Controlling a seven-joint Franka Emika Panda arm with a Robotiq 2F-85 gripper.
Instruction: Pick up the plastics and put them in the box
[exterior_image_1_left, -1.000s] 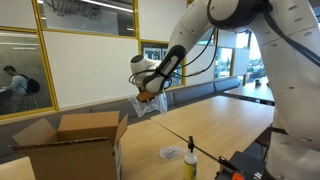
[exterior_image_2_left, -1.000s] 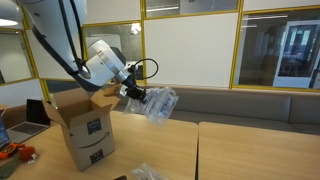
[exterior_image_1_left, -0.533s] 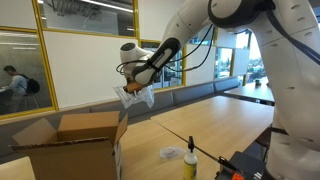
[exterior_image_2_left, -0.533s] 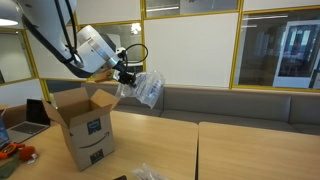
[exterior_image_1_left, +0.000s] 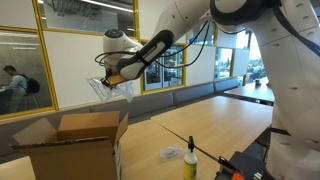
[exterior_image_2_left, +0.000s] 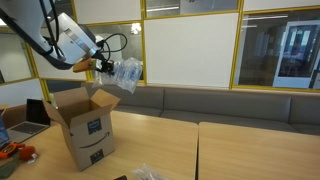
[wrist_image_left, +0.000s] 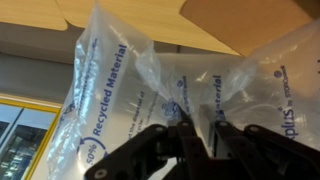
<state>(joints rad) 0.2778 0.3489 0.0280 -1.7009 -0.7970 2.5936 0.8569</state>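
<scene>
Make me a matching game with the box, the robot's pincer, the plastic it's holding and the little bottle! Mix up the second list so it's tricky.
Things:
1. box
2. pincer
3. held plastic
4. bottle

States:
A. see-through, dangling in the air
B. brown, top flaps open
C. small, upright, thin dark tip
D. shut, pinching something

Right pairs: 1-B, 2-D, 3-A, 4-C.

Crinkled glossy see-through plastics (wrist_image_left: 112, 100), matt brown corrugated cardboard box (exterior_image_2_left: 88, 130), smooth pale wooden table (exterior_image_2_left: 185, 148)
</scene>
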